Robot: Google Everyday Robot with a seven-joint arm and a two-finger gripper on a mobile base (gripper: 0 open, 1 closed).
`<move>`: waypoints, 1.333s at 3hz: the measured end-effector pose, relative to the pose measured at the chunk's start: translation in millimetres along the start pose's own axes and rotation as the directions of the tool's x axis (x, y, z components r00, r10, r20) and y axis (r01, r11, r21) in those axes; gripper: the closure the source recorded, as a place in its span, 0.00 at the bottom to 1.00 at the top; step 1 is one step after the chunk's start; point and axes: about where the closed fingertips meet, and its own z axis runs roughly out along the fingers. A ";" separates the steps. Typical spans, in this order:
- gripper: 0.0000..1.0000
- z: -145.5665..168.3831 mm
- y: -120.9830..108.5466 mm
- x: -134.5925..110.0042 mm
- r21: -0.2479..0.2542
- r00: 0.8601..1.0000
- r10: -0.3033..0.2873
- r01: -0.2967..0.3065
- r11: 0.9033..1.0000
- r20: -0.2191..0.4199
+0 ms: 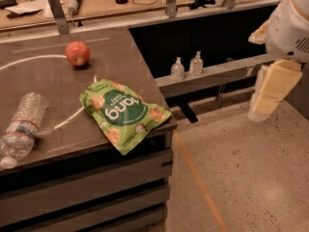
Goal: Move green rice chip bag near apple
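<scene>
The green rice chip bag (124,115) lies flat at the front right corner of the dark table (43,76), its lower edge hanging slightly over the table's edge. The apple (77,53) sits on the table farther back and to the left of the bag, well apart from it. My gripper (264,100) hangs from the white arm (289,25) at the far right, out over the floor, well to the right of the table and away from the bag. It holds nothing that I can see.
A clear plastic water bottle (20,127) lies on its side at the table's left front. Two small pump bottles (187,65) stand on a low ledge right of the table. A cluttered wooden counter (96,4) runs behind. Speckled floor (241,178) lies at the right.
</scene>
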 end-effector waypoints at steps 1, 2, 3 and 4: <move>0.00 8.6 -13.8 -32.9 -0.003 0.999 -0.032 0.032 0.999 0.029; 0.00 18.1 -22.5 -72.4 -0.007 0.997 -0.043 0.043 0.999 0.059; 0.00 37.4 -25.2 -107.1 -0.019 0.994 -0.028 0.030 0.999 0.104; 0.00 59.0 -21.0 -131.8 -0.030 0.985 -0.012 0.018 0.999 0.172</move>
